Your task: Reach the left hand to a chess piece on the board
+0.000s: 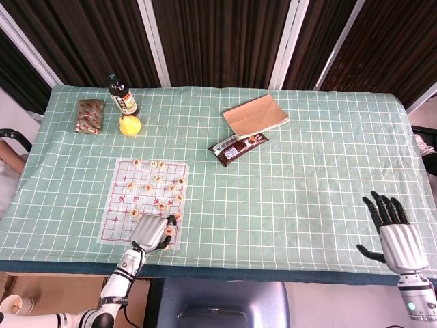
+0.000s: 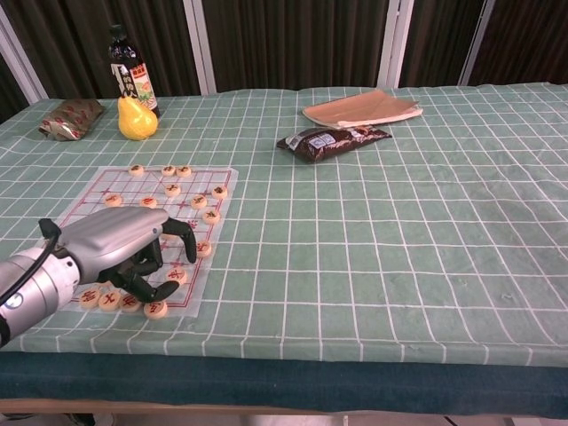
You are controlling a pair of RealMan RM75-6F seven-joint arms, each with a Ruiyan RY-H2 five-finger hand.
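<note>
Hovering low over the near edge of the board (image 2: 98, 191), the left robot hand (image 2: 124, 253) is curling its fingers (image 2: 188, 241) around nothing, just beside a chess piece (image 2: 203, 249). The right robot hand (image 1: 396, 236) is idling wide apart, far from the board.

You face a table (image 1: 321, 171) spread with a green cloth gridded in white, its dark front edge (image 2: 355, 386) nearest you. Behind it hang dark brown curtains (image 1: 218, 41) split by white vertical posts (image 1: 153, 41). The light is even.
</note>
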